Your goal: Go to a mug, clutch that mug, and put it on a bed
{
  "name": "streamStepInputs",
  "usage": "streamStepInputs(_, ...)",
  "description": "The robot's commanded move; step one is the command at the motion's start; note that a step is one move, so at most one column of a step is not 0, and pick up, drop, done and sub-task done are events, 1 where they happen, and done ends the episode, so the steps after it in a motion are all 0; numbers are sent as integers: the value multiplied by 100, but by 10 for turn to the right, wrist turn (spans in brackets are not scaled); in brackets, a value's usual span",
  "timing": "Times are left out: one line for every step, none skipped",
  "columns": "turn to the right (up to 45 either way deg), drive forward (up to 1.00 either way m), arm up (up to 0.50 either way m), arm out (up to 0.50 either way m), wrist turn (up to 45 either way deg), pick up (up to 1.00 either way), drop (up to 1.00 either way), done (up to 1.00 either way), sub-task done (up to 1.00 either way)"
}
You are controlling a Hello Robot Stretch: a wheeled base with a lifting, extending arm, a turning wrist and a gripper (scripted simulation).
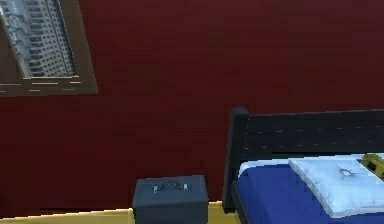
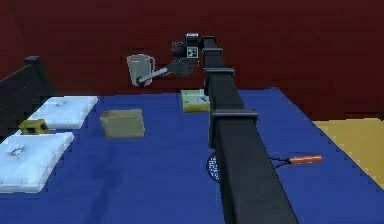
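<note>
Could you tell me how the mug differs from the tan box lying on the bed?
The mug is pale grey and rounded, with a handle; the box is tan and flat-sided. The mug hangs at the gripper, clear of every surface; the box lies on the bed. The mug is upright and tall for its width; the box is low and wide. Both are small next to the bed.

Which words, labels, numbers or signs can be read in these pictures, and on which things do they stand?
None can be read.
White squares on the arm: black marks, no letters to make out.
Flat yellowish thing on the bed: any print is too blurred.
Mug, dark case: no lettering seen.
</note>
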Motion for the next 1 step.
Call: streamStepInputs(0, 0, -26, 0, 0, 0, 0, 0, 0)
